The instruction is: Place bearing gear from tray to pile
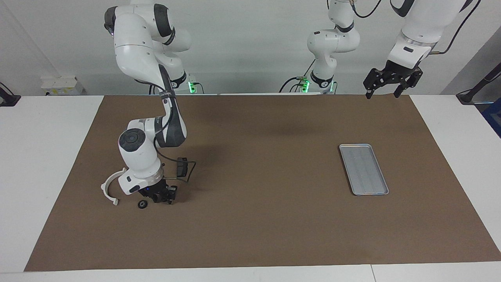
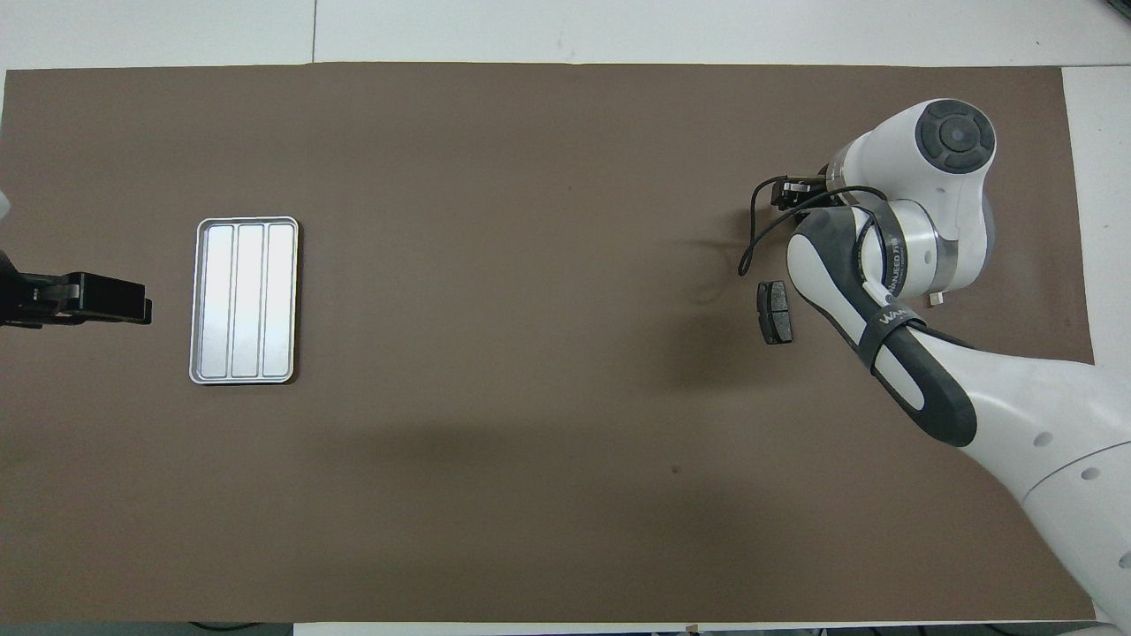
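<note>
A brown mat point(image 1: 266, 219) covers most of the white table point(image 1: 47, 156). Toward the left arm's end lies the shallow rectangular silver-grey metal tray point(image 1: 363, 169) with rounded corners, a raised rim and lengthwise ridges; nothing lies in it.

At the right arm's end sits the loose pile of parts. The white semicircular plastic bracket point(image 1: 109, 188) lies on the mat, partly hidden by the right arm's wrist. Just beside it, toward the middle of the table, rests the small black round bearing gear point(image 1: 143, 204), flat on the mat. A dark grey flat piece shaped like a brake pad point(image 2: 775, 312) lies nearer to the robots, clear in the overhead view beside the arm's forearm.

The right tool point(image 1: 163, 200) is low over the mat, just beside the bearing gear on the side toward the middle of the table. Its black fingers point down and stand slightly apart; whether something small lies between them, or whether they touch the mat, cannot be told, and so whether the tool is released or grasping cannot be told either. The bearing gear beside it lies free, apart from the fingers. A black cable loops from the wrist.

The left tool point(image 1: 383, 92) waits in the air over the mat, at the left arm's end, its fingers spread wide and grasping nothing.
</note>
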Available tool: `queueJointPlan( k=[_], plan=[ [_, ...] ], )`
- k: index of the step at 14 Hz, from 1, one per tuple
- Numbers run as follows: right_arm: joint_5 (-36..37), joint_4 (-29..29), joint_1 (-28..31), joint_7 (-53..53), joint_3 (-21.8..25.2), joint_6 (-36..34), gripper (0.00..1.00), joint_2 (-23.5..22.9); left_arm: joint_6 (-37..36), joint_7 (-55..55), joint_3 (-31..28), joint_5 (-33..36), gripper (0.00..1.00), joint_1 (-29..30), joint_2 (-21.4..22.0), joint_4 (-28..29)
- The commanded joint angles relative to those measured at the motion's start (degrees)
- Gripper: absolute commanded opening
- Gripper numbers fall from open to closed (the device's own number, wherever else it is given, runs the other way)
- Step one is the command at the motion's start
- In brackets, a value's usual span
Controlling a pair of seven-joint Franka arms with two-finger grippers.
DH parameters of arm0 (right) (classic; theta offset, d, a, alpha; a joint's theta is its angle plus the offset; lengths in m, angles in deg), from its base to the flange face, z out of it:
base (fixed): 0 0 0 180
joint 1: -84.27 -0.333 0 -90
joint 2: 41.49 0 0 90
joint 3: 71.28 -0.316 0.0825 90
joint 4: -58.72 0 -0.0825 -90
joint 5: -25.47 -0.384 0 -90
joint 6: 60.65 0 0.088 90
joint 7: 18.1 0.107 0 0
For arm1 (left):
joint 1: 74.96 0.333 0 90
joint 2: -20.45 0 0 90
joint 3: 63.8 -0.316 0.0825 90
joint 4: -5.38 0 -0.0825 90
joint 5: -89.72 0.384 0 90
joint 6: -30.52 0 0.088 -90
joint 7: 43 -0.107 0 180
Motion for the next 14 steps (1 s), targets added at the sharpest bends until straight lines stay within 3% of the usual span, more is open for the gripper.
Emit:
queueJointPlan(
  k=[1, 9, 14],
  plan=[
    [-0.6, 0.4, 0.8, -0.9, -0.8, -0.6, 1.00, 1.8, -0.7, -0.1, -0.6, -0.8, 1.00, -0.6, 0.1, 0.2],
    [-0.6, 0.3, 2.5, -2.5, -0.8, -2.3, 1.00, 5.4, -0.7, -0.1, -0.6, -0.8, 1.00, -0.6, 0.2, 0.1],
    [-1.0, 0.1, 2.5, -7.5, -0.7, -19.0, 1.00, 16.7, -0.7, -0.1, -0.6, -0.8, 1.00, -0.6, 0.2, 0.1]
  ],
)
